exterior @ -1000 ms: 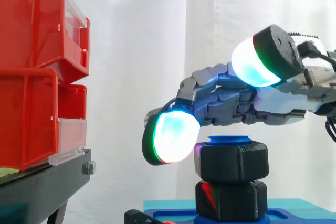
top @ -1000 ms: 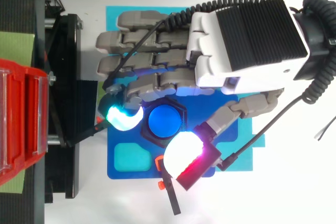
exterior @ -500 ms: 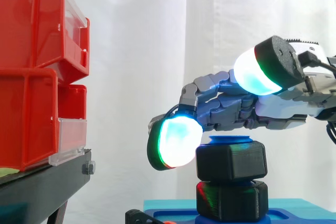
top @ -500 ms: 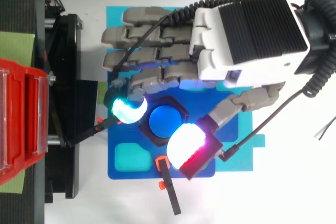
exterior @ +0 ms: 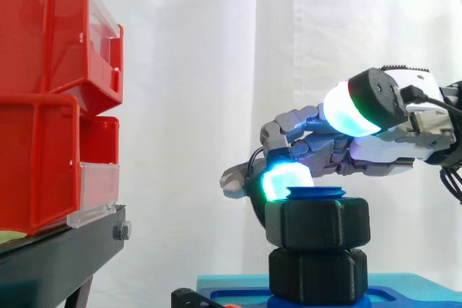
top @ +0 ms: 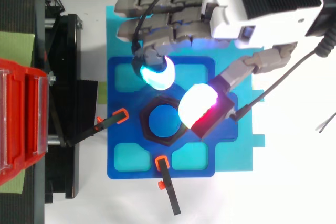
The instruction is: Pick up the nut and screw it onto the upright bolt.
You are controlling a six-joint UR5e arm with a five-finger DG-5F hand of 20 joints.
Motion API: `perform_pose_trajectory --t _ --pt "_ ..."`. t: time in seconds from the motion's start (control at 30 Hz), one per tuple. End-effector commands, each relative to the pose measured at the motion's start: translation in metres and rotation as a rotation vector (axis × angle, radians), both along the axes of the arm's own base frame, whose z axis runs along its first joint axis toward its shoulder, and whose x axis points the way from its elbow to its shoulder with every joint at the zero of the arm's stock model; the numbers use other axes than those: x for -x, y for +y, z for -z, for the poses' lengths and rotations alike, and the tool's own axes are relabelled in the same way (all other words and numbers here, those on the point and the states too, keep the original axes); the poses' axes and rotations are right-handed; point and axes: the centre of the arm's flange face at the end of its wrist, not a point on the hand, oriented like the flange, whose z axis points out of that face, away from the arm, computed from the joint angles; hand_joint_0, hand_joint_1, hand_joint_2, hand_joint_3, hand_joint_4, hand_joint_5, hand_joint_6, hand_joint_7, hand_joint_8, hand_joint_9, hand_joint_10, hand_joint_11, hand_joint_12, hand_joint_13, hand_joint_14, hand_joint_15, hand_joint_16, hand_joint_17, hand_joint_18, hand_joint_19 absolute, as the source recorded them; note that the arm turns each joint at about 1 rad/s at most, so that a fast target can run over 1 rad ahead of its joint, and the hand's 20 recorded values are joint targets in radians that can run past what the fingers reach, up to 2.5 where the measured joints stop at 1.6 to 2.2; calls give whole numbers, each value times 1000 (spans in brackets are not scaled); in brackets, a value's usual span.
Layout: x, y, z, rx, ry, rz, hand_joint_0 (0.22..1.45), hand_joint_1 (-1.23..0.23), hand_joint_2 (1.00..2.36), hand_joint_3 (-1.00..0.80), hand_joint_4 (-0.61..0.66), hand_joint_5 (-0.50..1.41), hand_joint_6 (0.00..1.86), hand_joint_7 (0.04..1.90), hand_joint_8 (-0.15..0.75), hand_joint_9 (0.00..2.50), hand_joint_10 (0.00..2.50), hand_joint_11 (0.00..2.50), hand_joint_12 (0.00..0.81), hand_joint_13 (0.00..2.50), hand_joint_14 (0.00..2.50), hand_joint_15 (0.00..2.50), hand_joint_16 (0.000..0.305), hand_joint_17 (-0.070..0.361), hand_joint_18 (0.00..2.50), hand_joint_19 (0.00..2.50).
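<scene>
white curtain behind; the black nut (exterior: 317, 223) sits on the upright blue bolt (top: 164, 121); the hand (top: 247, 14) hangs beside, fingers loosely bent, holding nothing; next, probably: regrasp, twist further.

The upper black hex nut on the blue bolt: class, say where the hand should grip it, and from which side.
Probably pinch two opposite flat faces of the upper nut, hand coming down from above. Its flats are parallel, it sits level on the upright bolt, and the lower nut leaves those faces free.
</scene>
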Motion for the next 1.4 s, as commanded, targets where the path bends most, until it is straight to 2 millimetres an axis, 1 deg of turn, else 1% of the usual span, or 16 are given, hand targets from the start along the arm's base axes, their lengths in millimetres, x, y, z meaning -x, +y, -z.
perform_pose_trajectory --t 0.0,0.1,0.2,0.27,0.37,0.43,0.57,0.6,0.63,0.77,0.83,0.87,0.9,0.97,1.13,1.37 --pt "0 -11 -9 -5 -3 -4 519 -216 1000 -500 215 -51 501 1439 261 509 0 0 289 283 0 0 31 71 0 0" --pt "0 -22 -20 -6 9 -9 525 -237 1000 -500 198 -26 502 1483 259 572 0 0 279 340 0 0 29 65 35 0" --pt "-3 -29 -44 4 12 -18 528 -245 1000 -500 192 -17 513 1467 264 615 0 0 270 373 0 0 28 62 62 0" --pt "-2 -31 -45 7 21 -17 529 -245 1000 -500 196 -29 501 1436 264 618 0 0 270 373 0 0 27 61 59 0" --pt "-3 -31 -47 8 14 -20 516 -222 1000 -500 278 -93 504 1081 243 529 0 0 285 289 0 0 30 68 0 0" --pt "-4 -29 -47 8 11 -24 509 -208 1000 -500 271 -123 504 899 227 461 0 0 294 244 0 0 33 74 0 0" --pt "-6 -21 -48 11 -1 -30 499 -178 1000 -500 231 -150 502 752 205 390 0 0 295 165 0 0 37 83 0 0" --pt "-8 -19 -47 11 -5 -33 493 -154 1000 -500 204 -159 502 706 192 356 0 0 303 86 0 0 42 93 0 0" --pt "-9 -16 -49 13 -15 -36 486 -119 1000 -500 201 -164 502 697 185 292 0 0 305 17 0 0 45 101 0 0" --pt "-11 -5 -45 21 -20 -41 472 -66 1000 -500 162 -186 501 652 170 203 0 0 313 0 0 0 49 111 0 0" --pt "-13 7 -42 22 -16 -33 468 -45 1000 -500 154 -191 501 650 170 162 0 0 320 0 0 0 50 112 0 0" --pt "-14 25 -36 17 -2 -37 467 -36 1000 -500 153 -193 501 649 170 149 0 0 320 0 0 0 50 113 0 0" --pt "-14 25 -36 17 -2 -37 466 -34 1000 -500 152 -193 501 648 169 139 0 0 321 0 0 0 50 113 0 0" --pt "-13 39 -26 13 19 -26 466 -30 1000 -500 148 -195 501 645 169 131 0 0 322 0 0 0 51 114 0 0" --pt "-12 49 -15 7 22 -5 467 -28 1000 -500 149 -196 501 648 171 130 0 0 324 0 0 0 50 113 0 0" --pt "-14 55 -14 2 14 -10 471 -30 1000 -500 159 -190 502 664 184 159 0 0 327 0 0 0 49 111 0 0"
